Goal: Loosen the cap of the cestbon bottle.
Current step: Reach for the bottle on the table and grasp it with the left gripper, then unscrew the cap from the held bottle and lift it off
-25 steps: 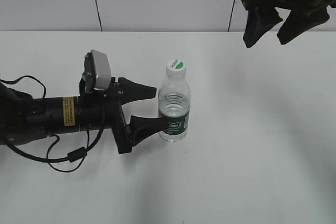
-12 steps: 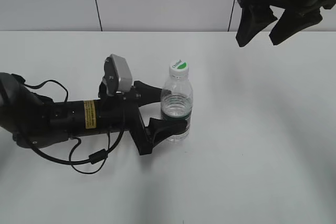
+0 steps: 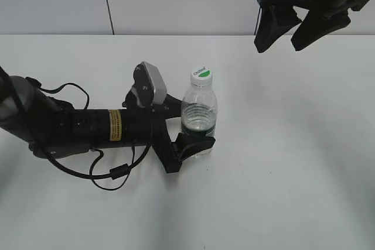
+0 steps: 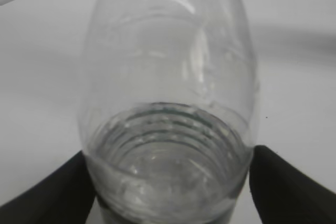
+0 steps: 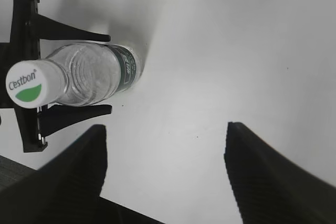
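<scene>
The cestbon bottle (image 3: 198, 115), clear and ribbed with a dark green label band, stands upright on the white table. Its white cap (image 3: 200, 76) with a green leaf mark also shows in the right wrist view (image 5: 25, 85). My left gripper (image 3: 193, 126) lies low along the table, its two black fingers on either side of the bottle's lower body at label height, close to it and open. The bottle fills the left wrist view (image 4: 168, 103). My right gripper (image 3: 276, 48) hangs open and empty high above, to the bottle's right, with bare table between its fingers (image 5: 165, 127).
The white table (image 3: 293, 162) meets a pale panelled wall at the back. The left arm's black body and cables (image 3: 76, 127) lie across the table's left half.
The left arm slid right along the table until its fingers came to flank the bottle. The right gripper drifted slightly left, still open. The bottle stayed upright.
</scene>
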Robot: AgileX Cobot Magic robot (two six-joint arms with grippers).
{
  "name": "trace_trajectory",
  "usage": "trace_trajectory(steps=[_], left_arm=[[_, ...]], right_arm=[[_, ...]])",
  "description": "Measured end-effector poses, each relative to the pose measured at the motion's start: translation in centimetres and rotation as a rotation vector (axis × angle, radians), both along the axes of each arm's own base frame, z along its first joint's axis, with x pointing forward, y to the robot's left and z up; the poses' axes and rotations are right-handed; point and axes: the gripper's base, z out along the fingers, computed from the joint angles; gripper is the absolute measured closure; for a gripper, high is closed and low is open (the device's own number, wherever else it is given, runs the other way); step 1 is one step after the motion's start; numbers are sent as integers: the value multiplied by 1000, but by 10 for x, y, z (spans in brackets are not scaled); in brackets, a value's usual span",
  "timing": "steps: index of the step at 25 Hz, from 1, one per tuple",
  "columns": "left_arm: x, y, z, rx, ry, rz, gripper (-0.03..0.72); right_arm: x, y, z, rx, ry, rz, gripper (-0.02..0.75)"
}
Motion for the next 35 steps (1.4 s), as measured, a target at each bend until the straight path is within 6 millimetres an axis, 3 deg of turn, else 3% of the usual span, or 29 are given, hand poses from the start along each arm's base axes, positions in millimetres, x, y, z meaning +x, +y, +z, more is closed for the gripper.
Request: trace_trajectory(steps=[4, 10, 14, 20, 25, 35], left_arm=[[2, 1, -2, 8, 10, 25, 183], [2, 1, -4, 10, 15, 26, 325], [2, 1, -4, 10, 15, 26, 328], [2, 1, -4, 9, 15, 26, 328], [2, 1, -4, 9, 15, 26, 328], [2, 1, -4, 9, 15, 26, 328]], right_arm=[[-2, 4, 1, 6, -1, 18, 202], [-9, 25, 13, 21, -49, 106, 202], [-16, 40, 14, 22, -60, 168, 202], [-16, 64, -4, 0, -22, 231, 202], [-15, 88, -5, -7, -44, 308, 203], [-3, 96, -33, -71, 14, 328, 203]])
